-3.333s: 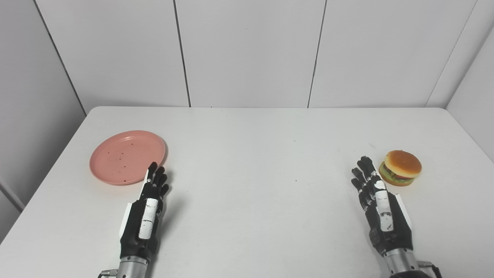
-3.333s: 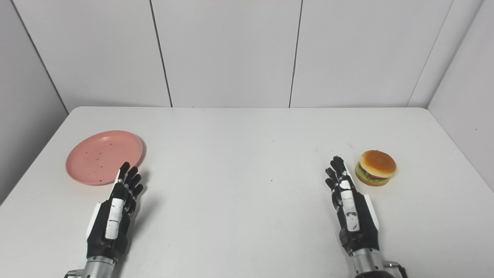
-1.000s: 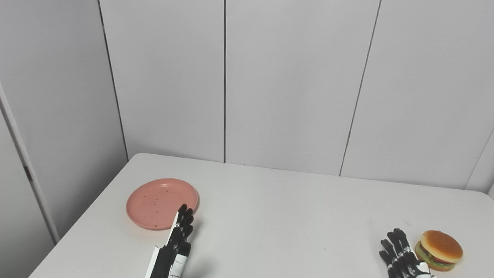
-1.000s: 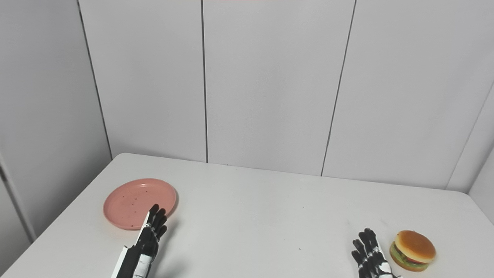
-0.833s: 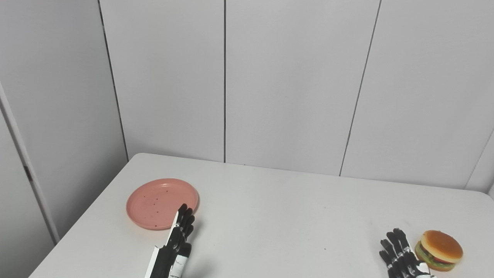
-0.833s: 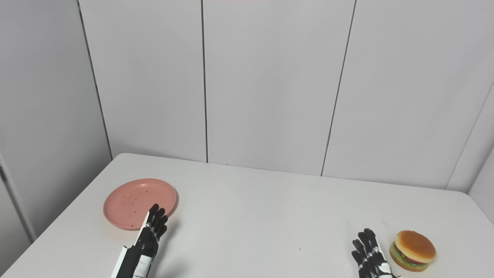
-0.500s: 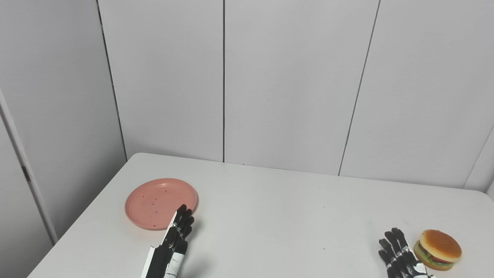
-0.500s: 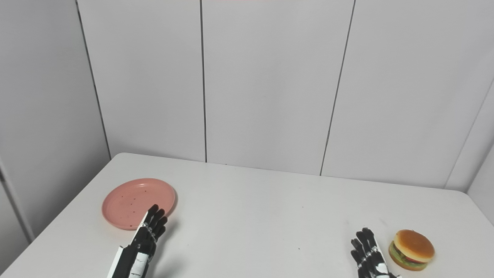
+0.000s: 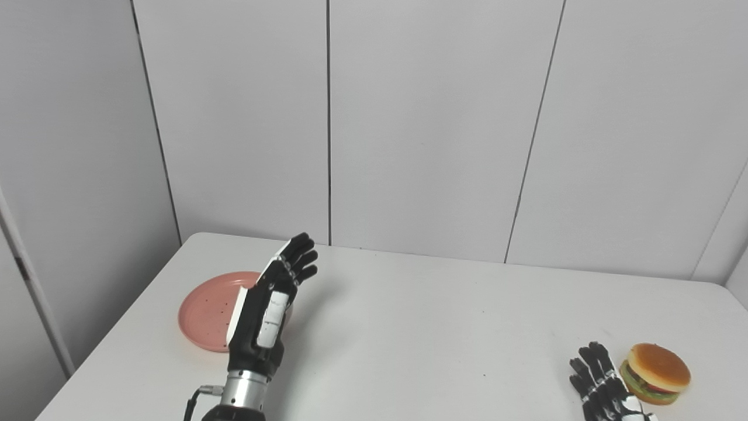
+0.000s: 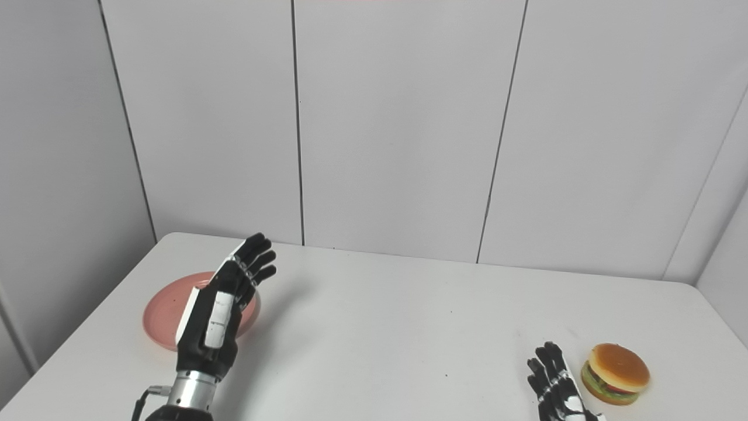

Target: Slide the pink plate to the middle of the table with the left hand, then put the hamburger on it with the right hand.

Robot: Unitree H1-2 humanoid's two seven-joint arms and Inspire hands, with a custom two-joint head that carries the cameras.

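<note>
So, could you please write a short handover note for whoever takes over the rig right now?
Left hand: open, empty, raised over the right part of the pink plate; contact cannot be told.
Right hand: open, empty, low on the table just left of the hamburger, not holding it.
Plate sits at the table's left side, hamburger at the near right.
Done: nothing yet.
Left: slide plate to the middle, then put the hamburger on it.

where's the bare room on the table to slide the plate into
The wide middle of the table is bare, bordered by the left hand and pink plate on one side and the right hand and hamburger on the other. Only those two ends are crowded.
</note>
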